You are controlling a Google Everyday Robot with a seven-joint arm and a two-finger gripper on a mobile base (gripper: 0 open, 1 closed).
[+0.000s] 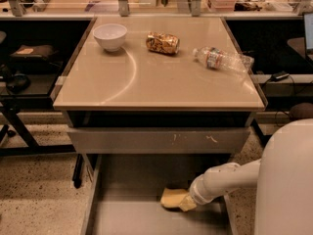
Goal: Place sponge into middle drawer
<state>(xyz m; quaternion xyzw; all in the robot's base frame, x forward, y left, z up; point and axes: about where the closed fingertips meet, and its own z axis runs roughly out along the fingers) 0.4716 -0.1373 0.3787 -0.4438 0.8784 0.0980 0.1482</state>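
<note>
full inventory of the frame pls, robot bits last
desk: 1, beige top, centre of view
white bowl: 1, white, upright, back left of the desk top
drink can: 1, gold patterned, lying on its side, back centre of the desk top
plastic bottle: 1, clear with a label, lying on its side, back right of the desk top
upper drawer: 1, grey front with white scratches, under the desk top
middle drawer: 1, grey, pulled open, below the scratched front
sponge: 1, pale yellow, inside the middle drawer, right of centre, at the gripper
arm: 1, white, reaching in from the right
gripper: 1, yellowish, inside the middle drawer at the sponge's right end
</note>
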